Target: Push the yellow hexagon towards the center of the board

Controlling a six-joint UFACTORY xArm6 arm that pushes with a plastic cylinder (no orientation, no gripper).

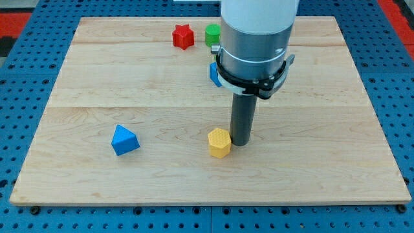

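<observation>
Now my tip [240, 143] touches (rightward) yellow hexagon [219, 143].

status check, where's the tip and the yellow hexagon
My tip on the board, close beside the yellow hexagon's right side in view. Contact unclear. Hexagon sits below board centre. No block near it.

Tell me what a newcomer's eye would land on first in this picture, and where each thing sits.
First comes the big silver arm dropping in from the view's top centre, with my tip on the wooden board, right beside the yellow hexagon, on that block's right. Next, the blue block, roughly pyramid-shaped, sits alone at lower left. Near the top edge sit a red star and a green block, with another blue block half hidden behind the arm.
</observation>
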